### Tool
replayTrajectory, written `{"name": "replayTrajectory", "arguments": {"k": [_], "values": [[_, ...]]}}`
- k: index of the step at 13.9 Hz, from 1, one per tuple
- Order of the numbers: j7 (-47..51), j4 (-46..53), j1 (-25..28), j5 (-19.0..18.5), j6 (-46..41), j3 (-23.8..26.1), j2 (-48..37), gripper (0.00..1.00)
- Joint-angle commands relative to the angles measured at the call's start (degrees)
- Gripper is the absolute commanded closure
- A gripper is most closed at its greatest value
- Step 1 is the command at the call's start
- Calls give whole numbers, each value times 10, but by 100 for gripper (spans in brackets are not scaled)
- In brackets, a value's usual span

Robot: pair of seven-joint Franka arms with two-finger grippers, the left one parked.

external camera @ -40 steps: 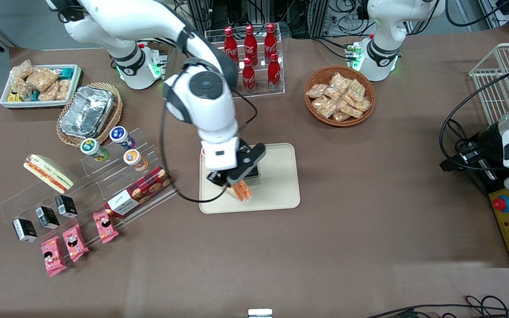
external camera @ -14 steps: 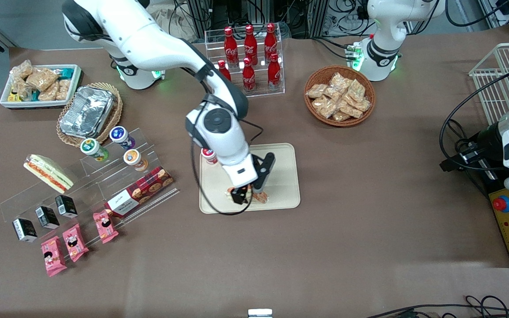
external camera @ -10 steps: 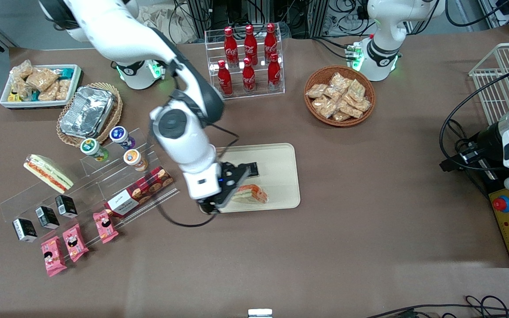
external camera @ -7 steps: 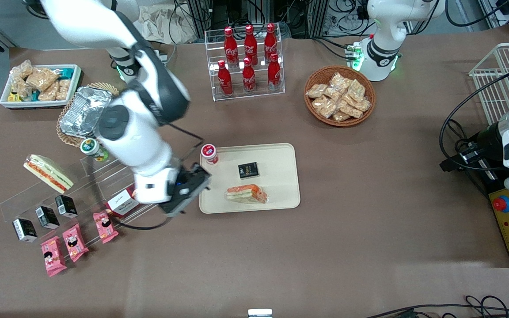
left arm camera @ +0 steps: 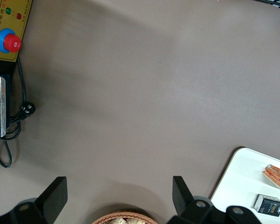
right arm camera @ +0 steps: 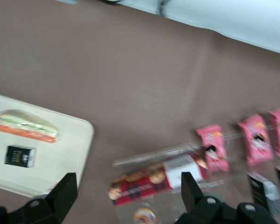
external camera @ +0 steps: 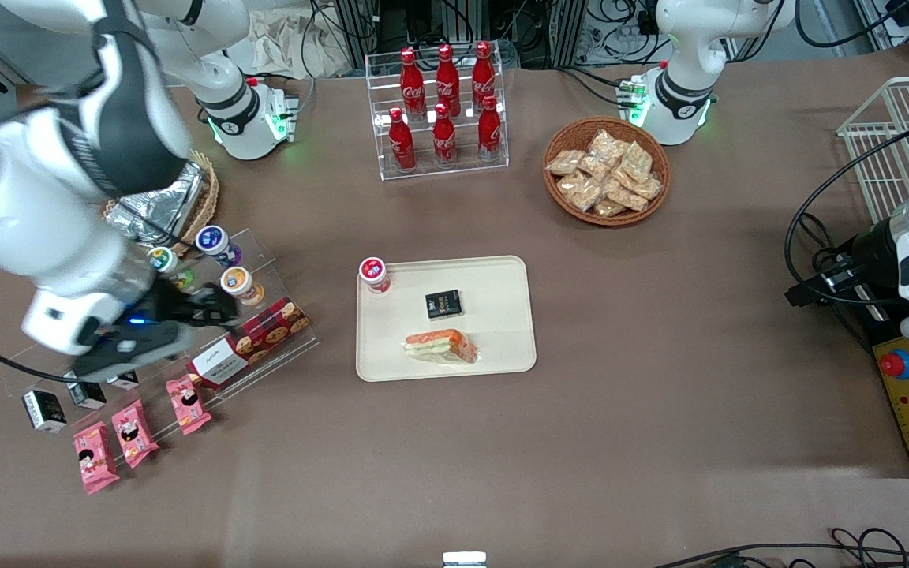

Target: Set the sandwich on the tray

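The sandwich (external camera: pixel 440 346), clear-wrapped with a green layer over an orange one, lies flat on the cream tray (external camera: pixel 502 331), near the tray's edge closest to the front camera. It also shows in the right wrist view (right arm camera: pixel 28 126) on the tray (right arm camera: pixel 72 149), and in the left wrist view (left arm camera: pixel 277 176). My right gripper (external camera: pixel 218 309) is open and empty. It hangs above the clear acrylic stand, well off the tray toward the working arm's end of the table. In the right wrist view the gripper (right arm camera: pixel 129 193) is over the red cookie box (right arm camera: pixel 156 179).
A small black box (external camera: pixel 443 304) and a red-capped bottle (external camera: pixel 374 274) are on the tray too. The acrylic stand (external camera: pixel 281 347) holds the cookie box (external camera: pixel 253 338) and small cups. Pink packets (external camera: pixel 131 432), a cola rack (external camera: pixel 443 110) and a snack basket (external camera: pixel 606 171) stand around.
The gripper let go of the sandwich on the tray, rose and swung away toward the working arm's end of the table, over the acrylic stand. The sandwich has stayed still since.
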Motion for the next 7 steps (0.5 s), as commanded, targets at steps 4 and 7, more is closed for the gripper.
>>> {"name": "replayTrajectory", "arguments": {"k": [4,7], "values": [[9,-4,5,14,-40,-80,-37,1],[14,-4,6,11,-74,-102,-46,1]]}}
